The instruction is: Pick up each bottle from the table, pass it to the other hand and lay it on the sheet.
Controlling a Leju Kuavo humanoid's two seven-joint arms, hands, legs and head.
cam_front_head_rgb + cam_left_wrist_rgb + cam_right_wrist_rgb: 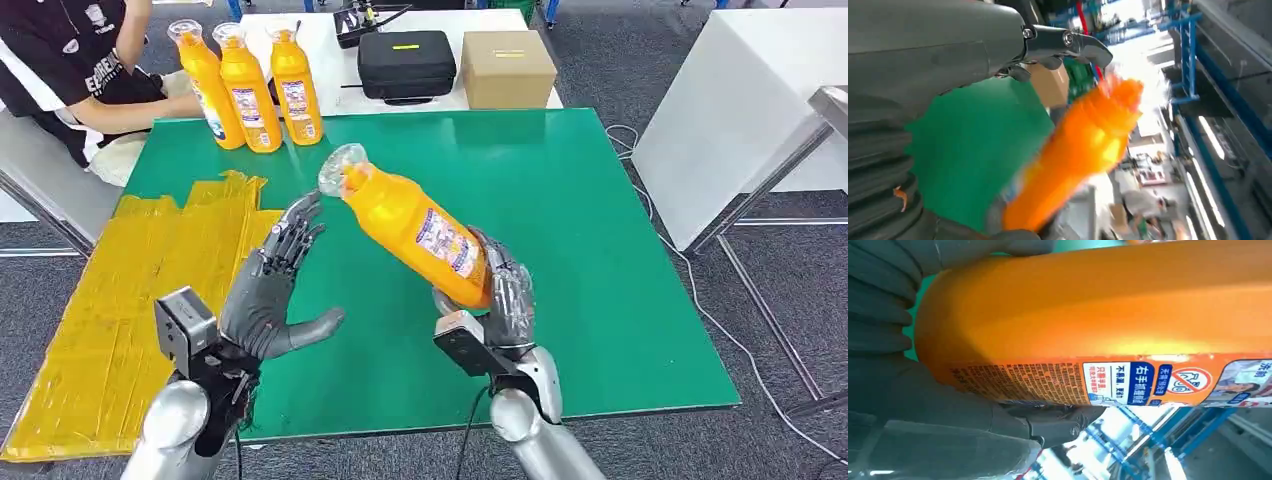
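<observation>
My right hand (pixel 500 295) grips the base of an orange bottle (pixel 415 225) with a clear cap, tilted so the cap leans toward my left hand above the green table (pixel 560 190). The bottle's orange body and printed label (pixel 1143 382) lie close against the right hand (pixel 923 405). My left hand (pixel 270 290) stands open just left of the bottle, fingers spread and palm facing it, not touching. The left wrist view shows the blurred bottle (pixel 1083 150) beyond the left hand's thumb (pixel 1068 45). The yellow sheet (pixel 130 300) covers the table's left side.
Three more orange bottles (pixel 250 85) stand upright at the table's far left corner. A person (pixel 80 70) sits behind them. A black case (pixel 405 62) and a cardboard box (pixel 508 68) rest on a white table beyond. Another white table (pixel 740 110) stands right.
</observation>
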